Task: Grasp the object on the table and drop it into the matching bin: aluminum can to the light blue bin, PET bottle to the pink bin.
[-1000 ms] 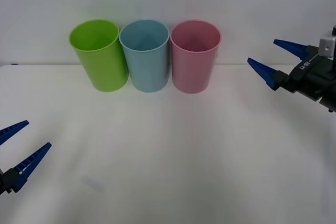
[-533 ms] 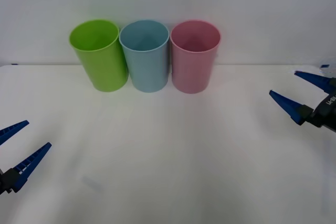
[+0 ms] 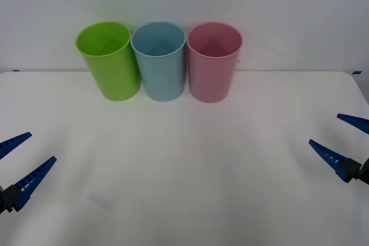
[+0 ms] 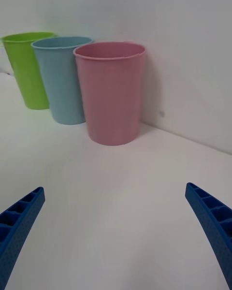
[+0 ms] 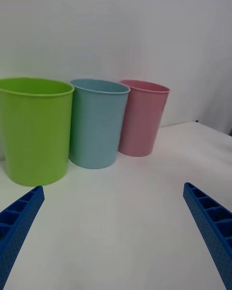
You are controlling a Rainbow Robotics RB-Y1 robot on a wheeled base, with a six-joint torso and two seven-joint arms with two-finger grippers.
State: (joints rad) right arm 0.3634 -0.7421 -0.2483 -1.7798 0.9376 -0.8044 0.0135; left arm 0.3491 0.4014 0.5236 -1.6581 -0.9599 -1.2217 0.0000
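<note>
Pink bin [image 3: 214,61] stands at the far edge of the white table [image 3: 184,165], touching the light blue bin [image 3: 159,60] on its left, with a lime green bin [image 3: 108,60] farthest left. I hold my right gripper [image 3: 345,142] well above the table at the near right, fingers spread and empty, and my left gripper [image 3: 20,159] at the near left, likewise spread.

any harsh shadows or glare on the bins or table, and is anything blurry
Front view: even, soft light, no glare on the pink bin or light blue bin; a faint grey smudge marks the table. Right wrist view: the pink bin casts a soft shadow on the wall. Left wrist view: the green bin looks sharp.
</note>
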